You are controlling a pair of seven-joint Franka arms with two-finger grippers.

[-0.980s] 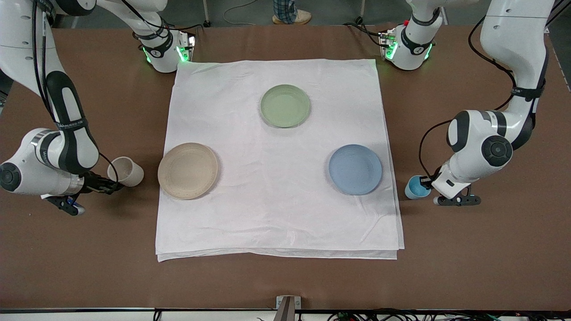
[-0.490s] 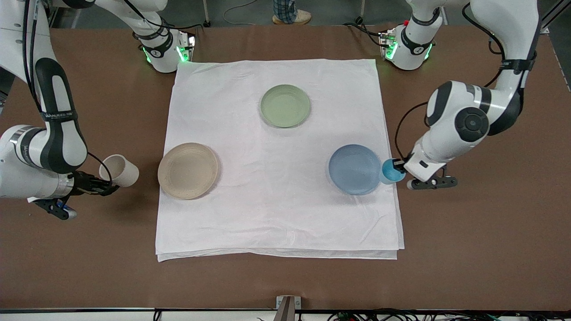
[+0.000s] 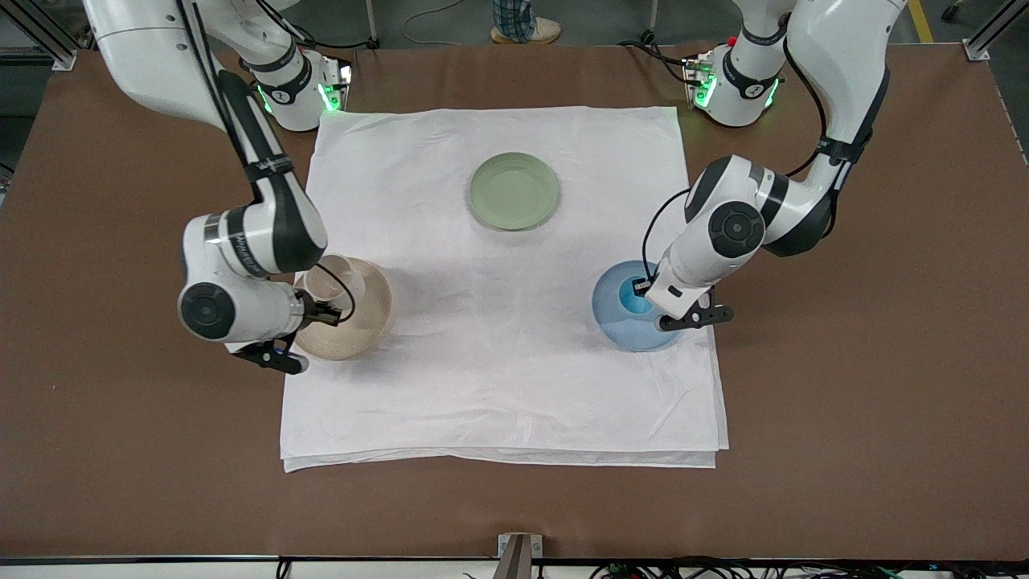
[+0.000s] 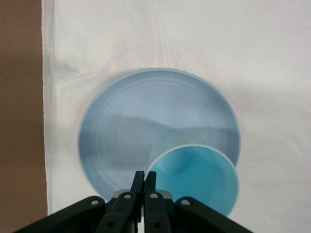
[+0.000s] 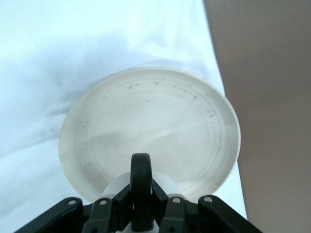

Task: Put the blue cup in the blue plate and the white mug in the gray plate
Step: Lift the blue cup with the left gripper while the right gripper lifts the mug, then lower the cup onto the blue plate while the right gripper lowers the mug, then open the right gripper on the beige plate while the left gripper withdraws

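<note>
The blue cup (image 3: 635,300) hangs tilted over the blue plate (image 3: 615,322), its cyan inside showing. My left gripper (image 3: 645,286) is shut on its rim; the left wrist view shows the gripper (image 4: 144,178) pinching the rim of the cup (image 4: 199,177) above the plate (image 4: 121,131). The white mug (image 3: 331,277) hangs tilted over the gray plate (image 3: 366,318). My right gripper (image 3: 320,309) is shut on the mug, with the plate (image 5: 155,121) below. I cannot tell whether either vessel touches its plate.
A pale green plate (image 3: 514,191) lies on the white cloth (image 3: 498,386), farther from the front camera than the two other plates. Bare brown table (image 3: 868,386) surrounds the cloth.
Both arms have swung inward from the bare table. The left carried the blue cup over the blue plate; the right carried the white mug over the gray plate.
</note>
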